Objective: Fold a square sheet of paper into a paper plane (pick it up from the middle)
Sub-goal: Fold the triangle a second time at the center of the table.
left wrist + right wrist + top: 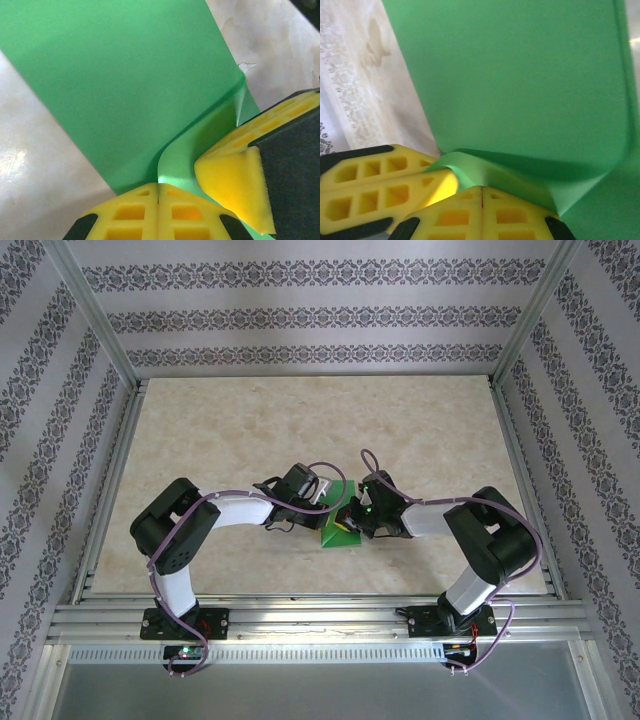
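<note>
While left claw [158, 187] and right claw [482, 190] clamp the green sheet [338, 531] mid-frame, a fold seems underway, needing creasing next.

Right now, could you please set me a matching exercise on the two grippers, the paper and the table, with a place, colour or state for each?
Things:
1. left gripper
2. right gripper
3. paper
4. table

Descriptions:
A. beige and marbled
B. shut on the paper, its arm reaching in from the right of the top view
C. bright green, creased
D. shut on the paper, its arm reaching in from the left of the top view

Pairs: 1-D, 2-B, 3-C, 4-A
</note>
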